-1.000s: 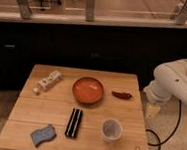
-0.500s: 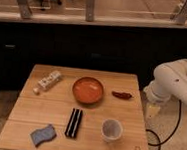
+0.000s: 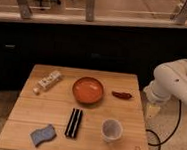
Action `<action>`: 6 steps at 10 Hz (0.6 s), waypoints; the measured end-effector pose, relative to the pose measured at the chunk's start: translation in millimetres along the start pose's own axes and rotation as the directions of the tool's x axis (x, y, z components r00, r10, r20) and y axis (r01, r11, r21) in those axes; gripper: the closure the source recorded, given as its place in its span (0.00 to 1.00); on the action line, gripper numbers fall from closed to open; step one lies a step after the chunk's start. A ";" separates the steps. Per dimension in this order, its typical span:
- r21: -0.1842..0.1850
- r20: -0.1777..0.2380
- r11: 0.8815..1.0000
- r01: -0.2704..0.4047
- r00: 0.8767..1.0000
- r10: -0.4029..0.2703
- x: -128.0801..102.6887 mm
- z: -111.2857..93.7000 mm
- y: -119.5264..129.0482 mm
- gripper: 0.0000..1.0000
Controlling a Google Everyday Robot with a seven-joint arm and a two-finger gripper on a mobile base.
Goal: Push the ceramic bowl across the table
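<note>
The ceramic bowl (image 3: 88,89), wide, shallow and orange-red, sits upright at the middle back of the light wooden table (image 3: 27,113). My gripper (image 3: 152,111) hangs at the end of the white arm just off the table's right edge, well to the right of the bowl and apart from it. It holds nothing that I can see.
A red chili pepper (image 3: 121,95) lies between bowl and gripper. A white cup (image 3: 111,130) stands at front right, a black bar (image 3: 73,122) in front of the bowl, a blue sponge (image 3: 42,134) at front left, a white bottle (image 3: 48,81) at back left. A dark counter runs behind.
</note>
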 end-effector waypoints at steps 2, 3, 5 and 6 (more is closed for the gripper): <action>0.001 0.000 1.000 0.000 1.000 0.000 0.1 -0.2 -0.9 0.20; 0.006 -0.002 1.000 0.010 1.000 -0.010 -4.0 1.1 -6.4 0.20; 0.012 0.005 1.000 0.026 1.000 -0.026 -15.5 2.7 -18.2 0.20; 0.007 0.002 1.000 0.027 1.000 -0.027 -14.7 3.0 -16.5 0.20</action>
